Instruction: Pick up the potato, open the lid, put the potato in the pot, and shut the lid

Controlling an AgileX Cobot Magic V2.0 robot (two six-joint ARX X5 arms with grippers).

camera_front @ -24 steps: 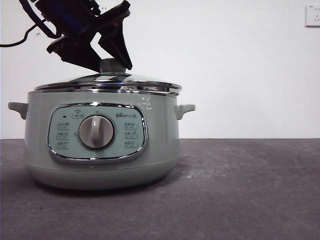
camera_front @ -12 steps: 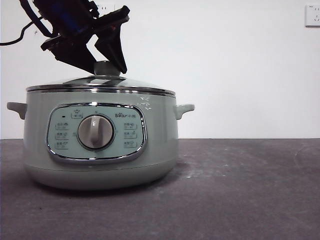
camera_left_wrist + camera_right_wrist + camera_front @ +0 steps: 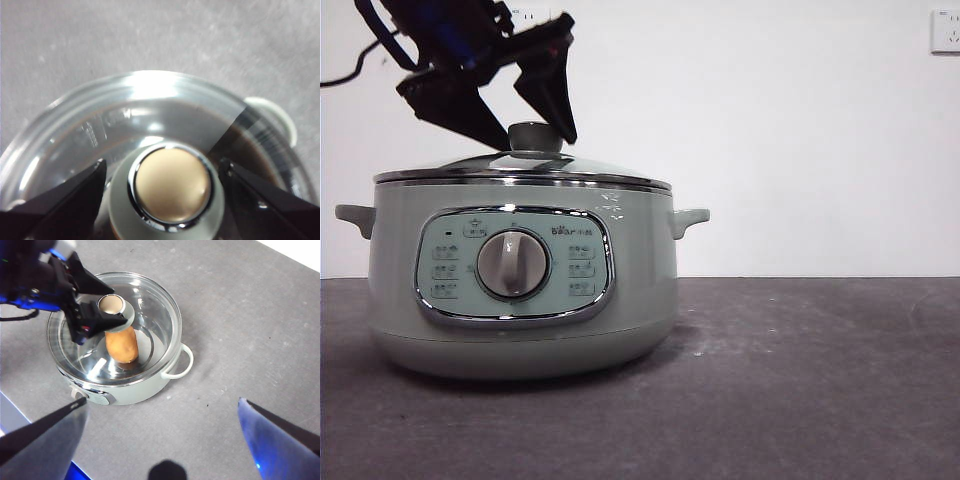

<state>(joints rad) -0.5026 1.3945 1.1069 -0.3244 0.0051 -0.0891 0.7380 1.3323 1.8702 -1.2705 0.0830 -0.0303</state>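
Above the pot, the left hand straddles the seated lid's knob, jaws parted, gripping nothing; withdraw vertically.

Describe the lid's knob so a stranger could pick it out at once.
Find the large round sage-green cooker pot on the dark table. Its domed glass lid with a steel rim sits on top. At the lid's centre stands the round pale green knob, chrome-ringed with a tan cap, flanked by the left pincer and its open black jaws.
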